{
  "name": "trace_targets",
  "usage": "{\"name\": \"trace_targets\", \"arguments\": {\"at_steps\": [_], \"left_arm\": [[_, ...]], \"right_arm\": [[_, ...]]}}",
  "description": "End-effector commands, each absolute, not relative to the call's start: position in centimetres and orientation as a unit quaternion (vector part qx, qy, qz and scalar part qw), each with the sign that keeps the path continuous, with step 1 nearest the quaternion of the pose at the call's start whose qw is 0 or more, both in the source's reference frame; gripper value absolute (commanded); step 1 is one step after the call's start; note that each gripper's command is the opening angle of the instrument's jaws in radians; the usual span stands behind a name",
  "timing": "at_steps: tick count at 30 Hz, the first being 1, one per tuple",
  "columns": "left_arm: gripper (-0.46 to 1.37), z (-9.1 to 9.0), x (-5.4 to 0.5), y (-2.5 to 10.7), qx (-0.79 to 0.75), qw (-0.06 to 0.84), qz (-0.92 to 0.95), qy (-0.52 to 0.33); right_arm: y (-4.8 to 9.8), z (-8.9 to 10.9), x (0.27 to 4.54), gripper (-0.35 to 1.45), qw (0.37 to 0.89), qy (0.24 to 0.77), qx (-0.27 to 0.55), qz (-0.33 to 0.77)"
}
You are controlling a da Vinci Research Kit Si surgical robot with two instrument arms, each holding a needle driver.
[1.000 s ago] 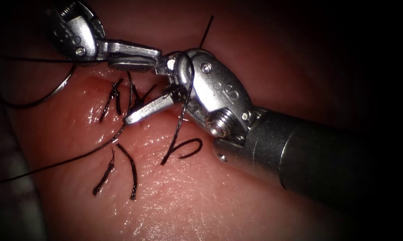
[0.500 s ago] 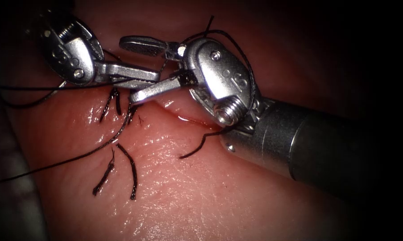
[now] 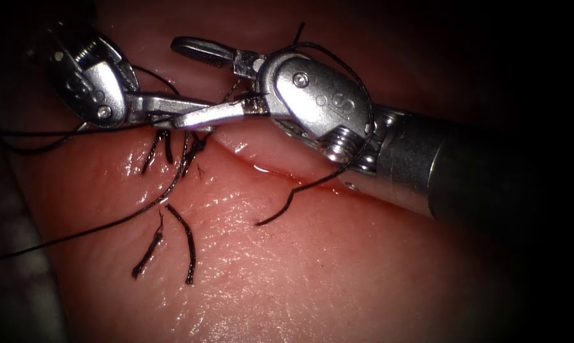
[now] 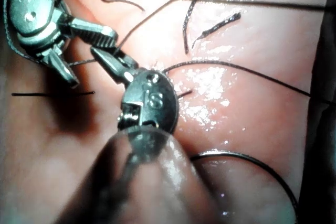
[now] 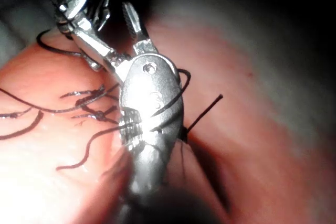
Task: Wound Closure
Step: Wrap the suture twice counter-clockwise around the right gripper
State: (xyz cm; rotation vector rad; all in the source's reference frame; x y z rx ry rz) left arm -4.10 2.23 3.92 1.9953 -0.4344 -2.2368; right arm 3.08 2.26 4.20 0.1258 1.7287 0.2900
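My right tool, the polished steel needle driver on the dark shaft, is nearest. Its jaws are spread wide and grasp nothing. The lower jaw lies across the tip of my left tool. The black suture thread is looped once around this tool's wrist. From there a free end trails down onto the pink, wet tissue.

My left tool, the second steel needle driver, sits farther back on the left. Its jaws are clenched and lie behind the lower jaw of my right tool. They appear to grip the thread, which runs out from them towards the left.

Count, near to far:
1. Two short cut ends of thread, lying side by side on the tissue to the left of the cut.
2. One long strand of thread, crossing the tissue towards the left edge.
3. One cut, a shallow line with a little red fluid in it.
4. One knotted stitch with frayed ends, just below the jaws.
5. One curved silver needle, seen in the left wrist view. It rests on the tissue, close by my left tool and held by neither tool. I cannot tell whether its point is in the tissue.
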Motion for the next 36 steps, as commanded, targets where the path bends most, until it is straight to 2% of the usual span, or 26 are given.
{"name": "trace_targets", "arguments": {"at_steps": [1,5,12,17,21,36], "left_arm": [[-0.35,3.91,-4.11,2.21,0.658,0.059,-0.738,-0.142],[-0.35,3.95,-4.13,2.15,0.657,0.062,-0.738,-0.142],[-0.35,4.04,-4.11,2.19,0.658,0.066,-0.737,-0.139],[-0.35,4.06,-4.12,2.20,0.657,0.066,-0.737,-0.140],[-0.35,4.05,-4.14,2.19,0.657,0.066,-0.738,-0.141],[-0.35,3.84,-4.15,2.14,0.655,0.061,-0.740,-0.138]], "right_arm": [[2.28,4.20,3.05,1.04,0.639,0.756,0.055,0.129],[2.34,4.18,2.96,1.08,0.625,0.766,0.048,0.141],[2.28,4.12,2.92,1.24,0.588,0.781,0.123,0.169],[2.27,4.08,2.93,1.20,0.583,0.785,0.126,0.165],[2.28,4.11,2.94,1.10,0.583,0.786,0.125,0.166],[2.12,4.42,3.03,1.05,0.664,0.728,0.108,0.134]]}}
